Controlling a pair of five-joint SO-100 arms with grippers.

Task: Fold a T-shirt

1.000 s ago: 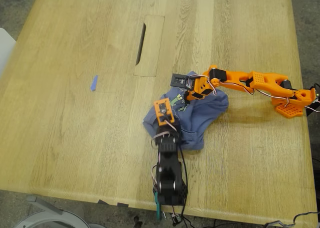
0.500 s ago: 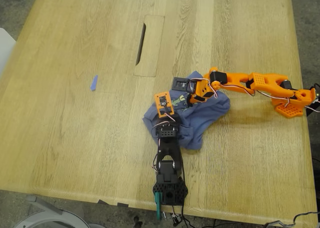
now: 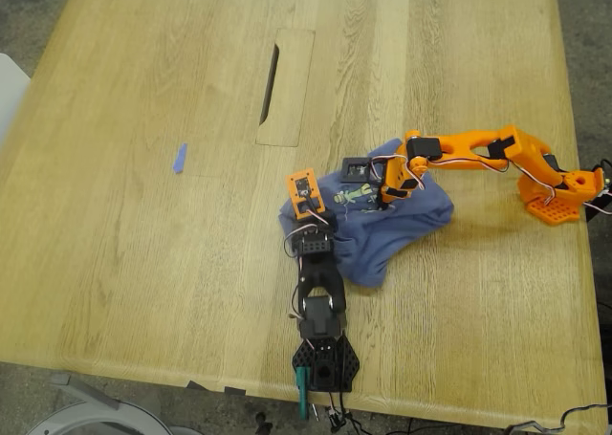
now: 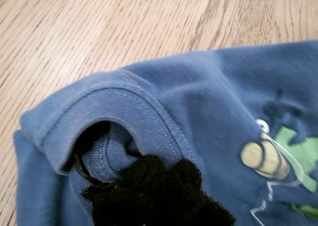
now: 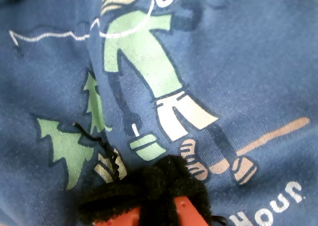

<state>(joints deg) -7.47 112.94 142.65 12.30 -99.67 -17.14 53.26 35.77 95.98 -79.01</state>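
Two arms are seen on the table in the exterior view. One arm (image 3: 320,292) is built of black printed links above a black lattice-patterned base, topped by an orange block carrying a small dark camera; thin white and red wires are looped along it. The other arm (image 3: 478,153) is printed in bright orange, with black servo housings set at its joints, a perforated orange base and a black camera module at its tip. Black fuzzy padding is shown on the fingertips (image 4: 159,191) in both wrist views, over orange plastic in the second.
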